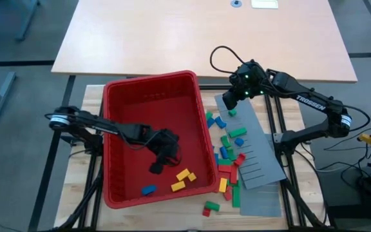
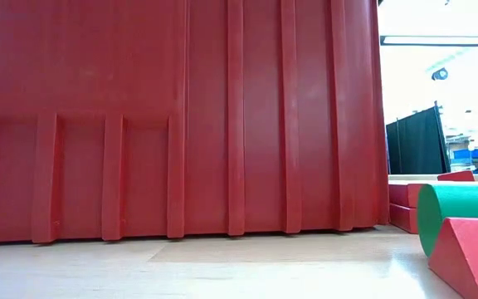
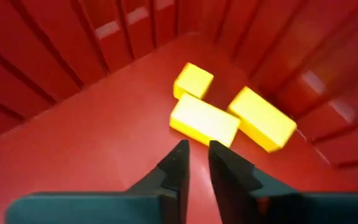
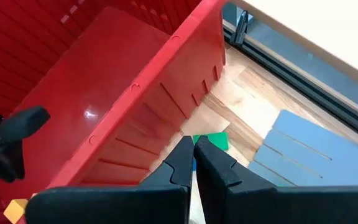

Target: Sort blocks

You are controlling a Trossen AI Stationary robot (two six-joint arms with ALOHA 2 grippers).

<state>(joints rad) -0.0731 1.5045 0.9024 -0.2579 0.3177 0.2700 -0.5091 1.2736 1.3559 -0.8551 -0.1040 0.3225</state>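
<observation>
I have the red bin (image 1: 153, 96) filling the left half of my table (image 1: 76, 187), and in the low view its ribbed wall blocks nearly everything, leaving only cut-off edges of a few pieces at the side. Beside it lies a grey slotted panel (image 1: 253, 145). The blocks (image 1: 227, 158) are small bricks in red, green, blue and yellow: most are strewn between the bin and the panel, while three yellow ones (image 3: 204, 118) and a blue one (image 1: 149, 190) sit on the bin floor. My left gripper (image 3: 194, 168) is down inside the bin just short of the yellow bricks, fingers nearly pressed together with nothing between them. My right gripper (image 4: 193, 158) hovers just outside the bin's right wall, tips almost closed and empty, above a green block (image 4: 213, 142). The right arm reads "TROSSEN".
</observation>
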